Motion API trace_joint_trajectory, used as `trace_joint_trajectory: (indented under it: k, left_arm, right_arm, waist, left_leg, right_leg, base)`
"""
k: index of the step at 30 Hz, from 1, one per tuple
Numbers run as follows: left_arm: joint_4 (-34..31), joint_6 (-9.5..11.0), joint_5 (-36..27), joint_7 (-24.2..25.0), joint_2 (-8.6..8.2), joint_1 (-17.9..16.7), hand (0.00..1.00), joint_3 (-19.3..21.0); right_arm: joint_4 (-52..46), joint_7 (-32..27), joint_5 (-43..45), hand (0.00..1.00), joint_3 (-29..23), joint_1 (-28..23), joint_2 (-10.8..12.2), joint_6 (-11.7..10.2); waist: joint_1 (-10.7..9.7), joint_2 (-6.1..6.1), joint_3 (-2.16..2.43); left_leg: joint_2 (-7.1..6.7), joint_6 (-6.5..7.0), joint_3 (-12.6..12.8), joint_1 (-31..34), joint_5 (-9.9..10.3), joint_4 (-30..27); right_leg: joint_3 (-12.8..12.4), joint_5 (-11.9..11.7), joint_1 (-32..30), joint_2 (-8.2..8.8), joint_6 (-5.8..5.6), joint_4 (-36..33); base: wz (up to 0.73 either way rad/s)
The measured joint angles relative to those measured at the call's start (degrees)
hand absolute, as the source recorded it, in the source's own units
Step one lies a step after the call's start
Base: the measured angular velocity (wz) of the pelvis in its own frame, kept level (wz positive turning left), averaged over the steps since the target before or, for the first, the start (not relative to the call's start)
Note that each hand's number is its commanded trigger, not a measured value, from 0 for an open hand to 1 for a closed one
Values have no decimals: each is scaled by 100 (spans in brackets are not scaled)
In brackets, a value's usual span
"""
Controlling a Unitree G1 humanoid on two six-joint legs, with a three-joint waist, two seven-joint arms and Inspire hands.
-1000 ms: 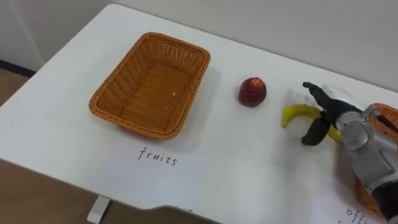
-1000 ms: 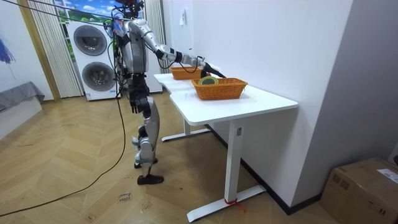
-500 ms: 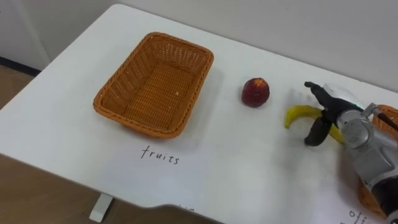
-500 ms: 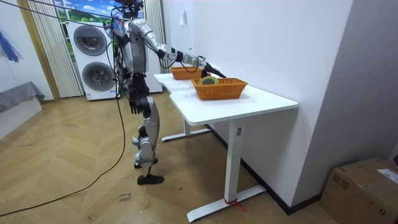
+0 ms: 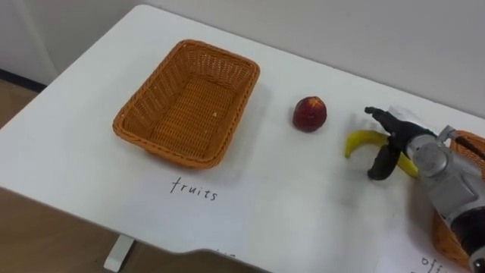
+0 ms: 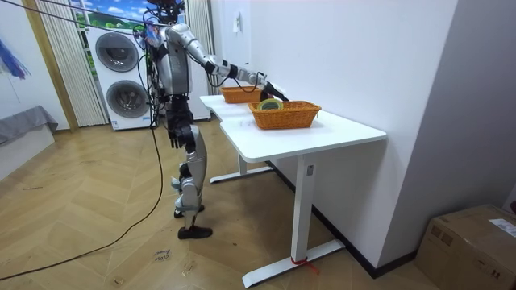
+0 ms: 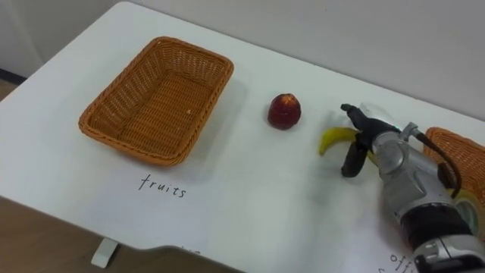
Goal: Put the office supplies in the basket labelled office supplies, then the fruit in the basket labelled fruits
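Banana (image 5: 361, 141) straddled by open right robot hand (image 5: 395, 135), fingers slightly lower than before; not gripped yet, fruit basket (image 5: 182, 156) waiting.

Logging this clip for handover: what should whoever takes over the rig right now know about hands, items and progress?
Right hand: open, fingers straddling the banana on the table, not lifted.
Left hand: hangs at the robot's side.
Fruit basket: empty; red fruit lies on the table between it and the banana.
Done: no fruit sorted. Left: both fruits into the fruit basket.

Handwritten "fruits" label (image 5: 193, 189) on table (image 5: 303, 189)
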State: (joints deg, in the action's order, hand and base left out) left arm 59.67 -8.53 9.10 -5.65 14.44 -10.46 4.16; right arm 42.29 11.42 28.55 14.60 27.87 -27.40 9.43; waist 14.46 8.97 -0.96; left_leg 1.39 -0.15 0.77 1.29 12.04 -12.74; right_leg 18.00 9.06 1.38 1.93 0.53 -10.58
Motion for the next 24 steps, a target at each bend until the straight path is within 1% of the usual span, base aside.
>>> trace_joint_trajectory:
  k: [1, 7, 11, 24]
  left_arm:
    - [0, 4, 0, -1, 10, 3, 0, -2]
    - [3, 16, -1, -15, 41, 37, 0, -9]
    - [57, 26, -1, -17, 49, 97, 0, -67]
    - [60, 28, -5, -14, 52, 101, 0, -105]
  right_arm:
    - [26, 12, -4, 99, 6, 14, 0, 0]
    - [95, 120, -87, 100, 15, 16, -13, 3]
    - [186, -30, -149, 100, 47, 27, -26, -7]
    - [255, -1, -497, 100, 48, 31, -27, -7]
  waist:
    - [2, 1, 1]
    - [3, 4, 1]
    - [29, 8, -3]
    - [21, 11, -5]
  left_leg:
    - [0, 0, -2, -1, 0, 0]
    - [0, -2, -3, -16, -1, -4]
    - [-1, -2, -8, -10, -1, -2]
    - [-3, -2, -44, -19, -1, 7]
  right_leg:
    - [2, 0, 2, 0, 0, 0]
    - [4, -1, 18, 0, 1, -1]
    - [8, 0, 16, -1, 1, 1]
    - [52, 0, 52, -11, 0, 93]
  base:
    - [0]
    - [0]
    - [0]
    - [0]
